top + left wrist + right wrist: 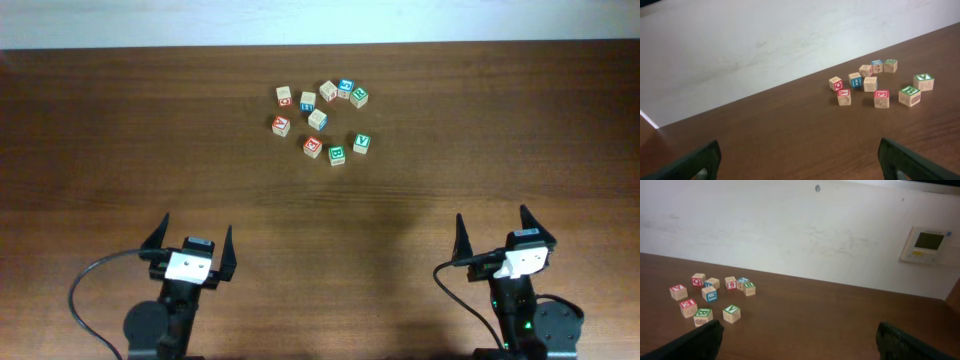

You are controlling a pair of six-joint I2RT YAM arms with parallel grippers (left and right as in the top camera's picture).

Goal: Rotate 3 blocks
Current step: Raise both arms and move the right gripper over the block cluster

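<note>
since no block is held, the left gripper [196,228] and right gripper [492,222] sit at the near edge of the table [120,130], jaws spread wide and empty, likely a start pose. the blocks [337,154] lie loose in a cluster at the far middle, well apart from both, green-lettered ones toward the right arm's side.

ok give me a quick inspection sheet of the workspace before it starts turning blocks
surface: brown wood table, no marks seen
job's things: green-lettered blocks and a pale block in the far cluster, none gripped
clutter: red-lettered cubes and blue-lettered cubes mixed into that cluster
grippers: left gripper and right gripper open, empty, at the near edge
cables: black cable beside each arm base
surroundings: white wall, wall panel with a small screen
</note>
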